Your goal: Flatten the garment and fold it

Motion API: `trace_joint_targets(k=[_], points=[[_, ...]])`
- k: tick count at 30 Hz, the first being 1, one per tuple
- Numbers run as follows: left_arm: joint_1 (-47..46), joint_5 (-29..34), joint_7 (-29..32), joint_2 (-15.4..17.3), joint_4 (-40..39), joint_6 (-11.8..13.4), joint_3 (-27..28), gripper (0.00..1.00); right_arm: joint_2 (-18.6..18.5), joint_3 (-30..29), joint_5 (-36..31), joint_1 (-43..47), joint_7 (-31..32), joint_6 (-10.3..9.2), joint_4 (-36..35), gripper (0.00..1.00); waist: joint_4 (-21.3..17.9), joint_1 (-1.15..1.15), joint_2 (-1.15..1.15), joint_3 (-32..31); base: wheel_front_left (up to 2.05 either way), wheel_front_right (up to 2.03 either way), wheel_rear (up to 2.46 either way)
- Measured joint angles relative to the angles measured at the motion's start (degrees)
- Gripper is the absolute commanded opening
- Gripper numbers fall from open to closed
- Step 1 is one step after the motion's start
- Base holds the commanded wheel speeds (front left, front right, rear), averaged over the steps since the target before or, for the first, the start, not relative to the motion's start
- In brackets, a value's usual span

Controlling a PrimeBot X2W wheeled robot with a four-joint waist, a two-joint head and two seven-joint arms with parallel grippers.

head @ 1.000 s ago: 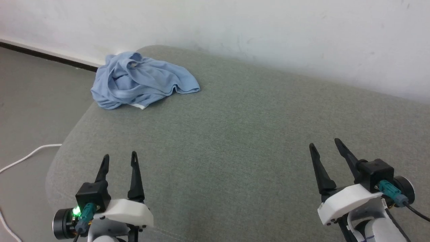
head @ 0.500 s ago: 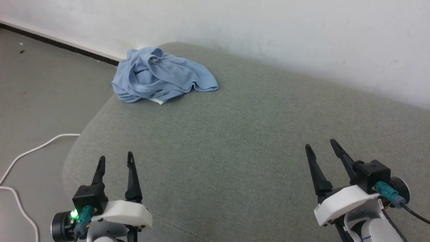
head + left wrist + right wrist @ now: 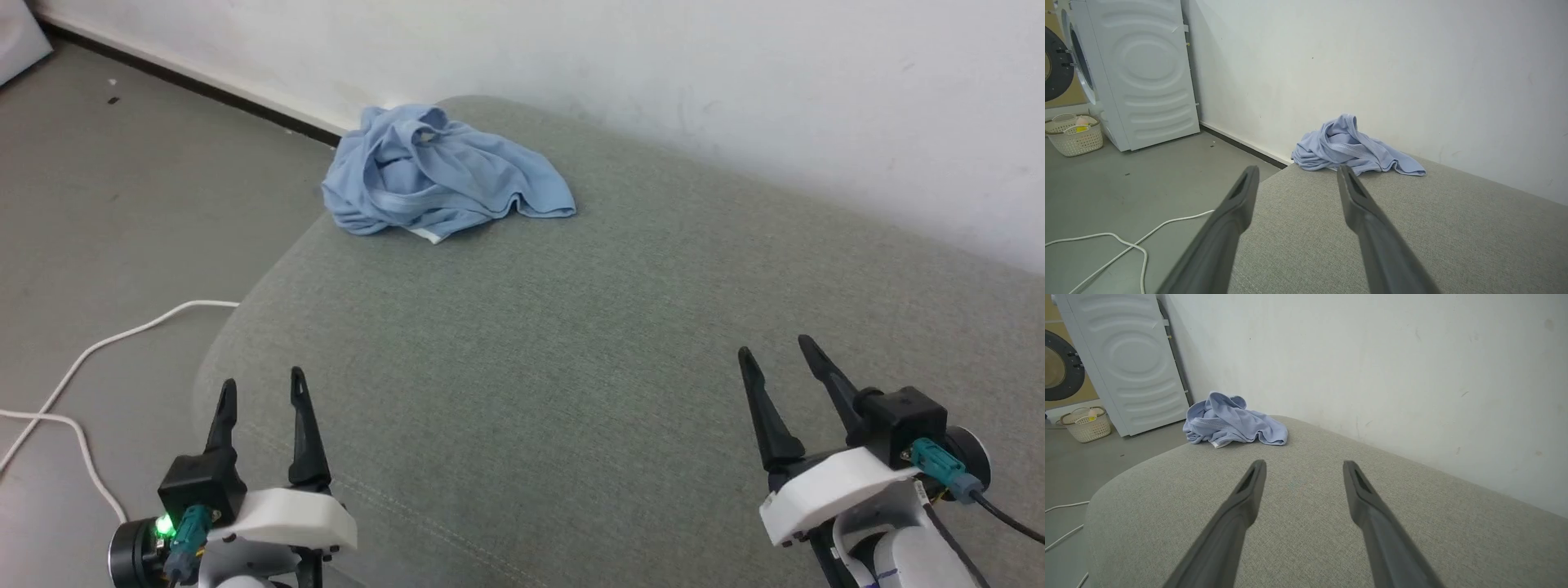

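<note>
The garment (image 3: 437, 171) is a light blue shirt crumpled in a heap at the far left corner of the grey-green cushioned surface (image 3: 571, 343), close to the wall; a bit of white edge peeks out at its near side. The heap also appears in the left wrist view as the garment (image 3: 1347, 147) and in the right wrist view as the garment (image 3: 1229, 420). My left gripper (image 3: 261, 388) hovers open over the near left corner, nothing between its fingers. My right gripper (image 3: 775, 351) stands open at the near right, likewise holding nothing. Both are far from the shirt.
A white cable (image 3: 98, 351) trails over the grey floor to the left of the surface. A white washing machine (image 3: 1135, 69) stands by the wall further left, with a pale laundry basket (image 3: 1071, 134) beside it. The white wall (image 3: 653, 73) runs behind the surface.
The whole head view has shifted, so the camera has turned left: the shirt now sits further right in the picture. The shirt itself and both open grippers look unchanged.
</note>
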Motion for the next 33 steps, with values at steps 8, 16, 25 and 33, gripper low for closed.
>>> trace_joint_targets(k=[8, 16, 25, 33], points=[[0.0, -1.1, -0.9, 0.3, 0.2, 1.1, 0.1, 1.00, 0.0, 0.2, 0.3, -0.7, -0.1, 0.00, 0.1, 1.00, 2.3, 0.00, 0.00, 0.7, 0.00, 0.00, 0.00], [-2.6, -4.8, -1.4, 2.0, 0.9, 0.7, 1.2, 1.00, 0.1, 1.5, -0.3, -3.6, 0.6, 0.00, -1.2, 1.00, 2.2, 0.00, 0.00, 3.8, 0.00, 0.00, 0.00], [-23.0, -13.4, 7.4, 9.8, 7.3, -5.5, 5.8, 1.00, 0.3, 3.1, -3.7, -10.7, 2.4, -0.01, -5.0, 1.00, -0.8, 0.01, 0.00, 12.2, 0.00, 0.00, 0.00], [-36.6, -21.3, 19.3, 18.0, 15.4, -10.0, 10.1, 1.00, 0.3, 2.7, -4.9, -14.5, 1.7, -0.01, -6.1, 1.00, -7.0, 0.02, 0.00, 22.4, 0.00, 0.00, 0.00]])
